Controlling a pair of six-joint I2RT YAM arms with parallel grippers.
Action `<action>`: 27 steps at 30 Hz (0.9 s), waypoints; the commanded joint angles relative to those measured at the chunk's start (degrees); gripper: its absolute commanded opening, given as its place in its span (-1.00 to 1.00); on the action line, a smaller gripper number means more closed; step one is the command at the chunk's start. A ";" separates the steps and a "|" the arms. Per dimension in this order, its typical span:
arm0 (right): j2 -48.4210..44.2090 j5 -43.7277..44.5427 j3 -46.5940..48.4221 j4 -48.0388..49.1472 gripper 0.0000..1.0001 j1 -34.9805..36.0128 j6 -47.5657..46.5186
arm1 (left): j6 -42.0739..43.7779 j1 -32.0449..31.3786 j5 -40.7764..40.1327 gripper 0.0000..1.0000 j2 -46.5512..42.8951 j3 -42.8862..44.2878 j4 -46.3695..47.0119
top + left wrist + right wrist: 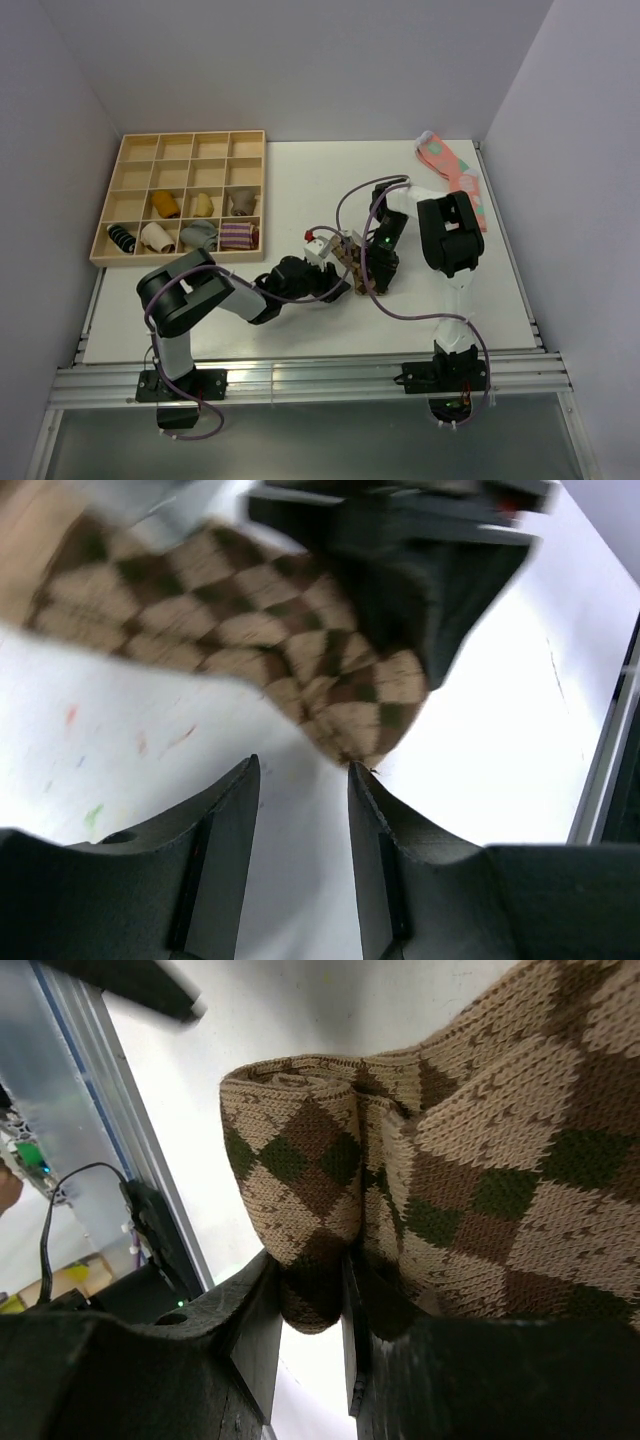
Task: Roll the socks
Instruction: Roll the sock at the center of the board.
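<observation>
The tan-and-brown argyle sock (349, 256) lay partly bundled at the middle of the white table (300, 180), between the two arms. The right claw (345, 1295) pinched a folded edge of it — knit bulging around both fingers. The left claw (305, 775) stood spread (nothing between its fingers), its tips just short of the sock's end.

Bright even light, socks (250, 610) motion-blurred
</observation>
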 commanded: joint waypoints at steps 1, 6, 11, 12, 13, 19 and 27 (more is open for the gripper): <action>2.40 4.12 1.33 -0.45 -0.67 -0.58 0.27 | 9.34 -1.65 1.09 -0.09 -2.16 3.67 4.50; 2.84 4.56 1.60 -0.81 -0.67 -0.58 0.80 | 13.99 -2.62 4.35 -0.07 -0.22 6.93 2.38; 3.63 4.57 2.04 -1.77 -0.67 -0.50 0.98 | 18.47 -3.06 8.48 -0.08 2.85 9.75 2.29; 3.72 4.56 2.21 -1.86 -0.67 -0.58 0.80 | 19.10 -3.06 9.26 -0.10 3.47 10.19 2.03; 3.81 4.48 2.30 -1.95 -0.67 -0.58 0.80 | 19.62 -3.06 9.71 -0.10 3.99 10.89 2.03; 4.25 4.65 2.56 -2.47 -0.67 -0.67 0.80 | 21.91 -2.80 14.02 -0.13 7.51 13.17 1.33; 4.25 4.83 3.18 -2.74 -0.67 -0.76 0.97 | 22.00 -2.10 18.32 -0.14 10.41 15.46 -1.66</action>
